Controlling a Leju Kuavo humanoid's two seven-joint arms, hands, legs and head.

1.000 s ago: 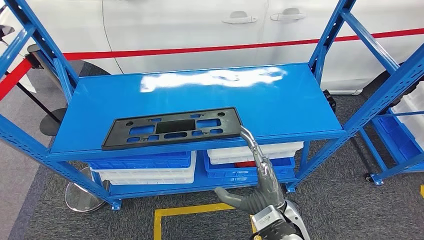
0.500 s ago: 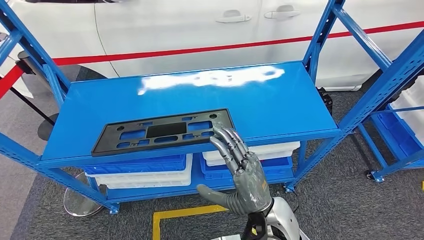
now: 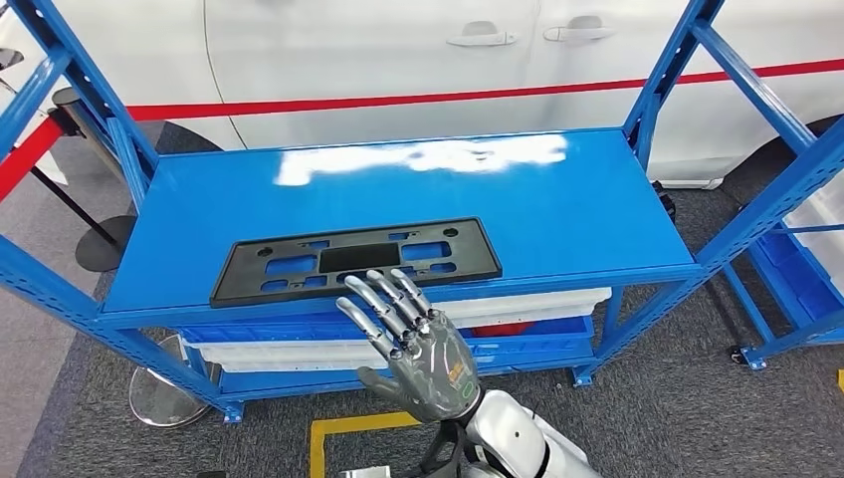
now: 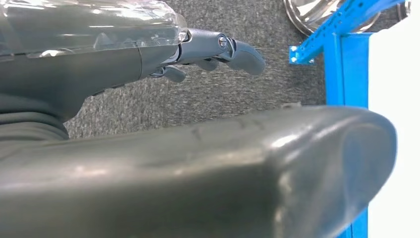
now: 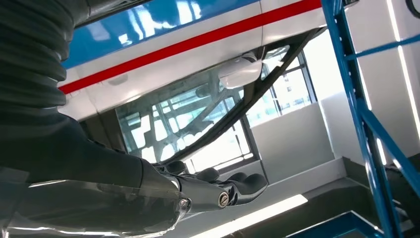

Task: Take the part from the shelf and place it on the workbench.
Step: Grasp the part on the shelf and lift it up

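Blue shelf (image 3: pixel 557 214); part (image 3: pixel 355 259) lengthwise along it

Part's (image 3: pixel 355 259) near edge perhaps partly behind right hand (image 3: pixel 418 344).

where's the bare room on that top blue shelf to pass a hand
The top shelf is bare behind the black plate, back to the white car, and to the plate's right. The front edge is crowded: the plate lies there, with the right hand raised before it.

Black part (image 3: pixel 355 260) on glossy blue shelf (image 3: pixel 587 214); blue and white bins (image 3: pixel 299 344) below. Grey right hand (image 3: pixel 423 349), silver arm (image 3: pixel 518 448). White car (image 3: pixel 398 60) with red stripe, dark grey carpet (image 3: pixel 677 408), yellow floor line (image 3: pixel 328 430).
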